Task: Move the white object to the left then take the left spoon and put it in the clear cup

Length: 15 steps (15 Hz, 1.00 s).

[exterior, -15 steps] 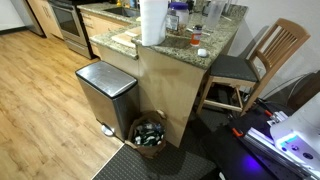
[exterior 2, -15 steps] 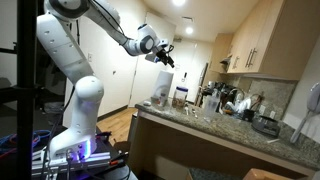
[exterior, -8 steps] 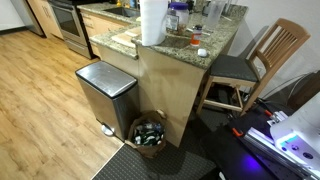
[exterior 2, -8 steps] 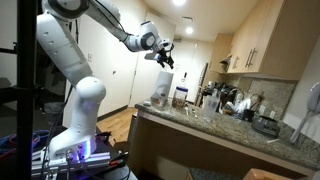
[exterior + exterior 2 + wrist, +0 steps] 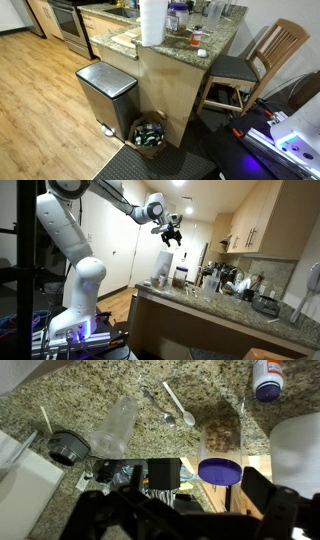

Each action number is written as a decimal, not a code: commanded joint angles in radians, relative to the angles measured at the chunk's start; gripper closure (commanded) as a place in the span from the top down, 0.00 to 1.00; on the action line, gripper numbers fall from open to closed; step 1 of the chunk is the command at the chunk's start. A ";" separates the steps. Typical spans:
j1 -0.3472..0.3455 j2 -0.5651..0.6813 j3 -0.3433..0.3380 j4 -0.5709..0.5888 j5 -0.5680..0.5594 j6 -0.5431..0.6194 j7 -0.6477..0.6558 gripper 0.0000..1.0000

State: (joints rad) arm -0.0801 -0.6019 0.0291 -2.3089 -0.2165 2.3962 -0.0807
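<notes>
first step not yet begun: the jaws hang spread and empty high above the bench (image 5: 226, 30); next they must drop to the white object (image 5: 202, 52).

Granite counter (image 5: 90, 390) — clear cup (image 5: 118, 425), 2 spoons (image 5: 178, 402)

Loads of clear air over the counter (image 5: 225, 308) — the gripper (image 5: 170, 235) hangs high above it, nothing near. Down on top it's tighter: paper towel roll (image 5: 297, 450) with a blue-lidded jar (image 5: 220, 455) just beside it, clear cup (image 5: 117, 428) and black round thing (image 5: 65, 448) opposite. The spoons (image 5: 178, 402) lie on a bare strip between cup and jar — open from above.
</notes>
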 commanded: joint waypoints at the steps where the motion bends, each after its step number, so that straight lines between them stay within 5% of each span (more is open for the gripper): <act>1: 0.012 0.000 -0.003 0.003 -0.007 -0.004 0.009 1.00; 7: 0.046 0.088 -0.086 0.044 0.023 -0.290 -0.153 1.00; 12: 0.031 0.213 -0.117 0.064 -0.023 -0.109 -0.187 1.00; 13: 0.033 0.139 -0.108 0.025 -0.006 -0.173 -0.176 1.00; 15: 0.031 0.190 -0.112 0.040 -0.008 -0.119 -0.176 1.00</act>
State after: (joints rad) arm -0.0499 -0.4119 -0.0828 -2.2708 -0.2244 2.2797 -0.2570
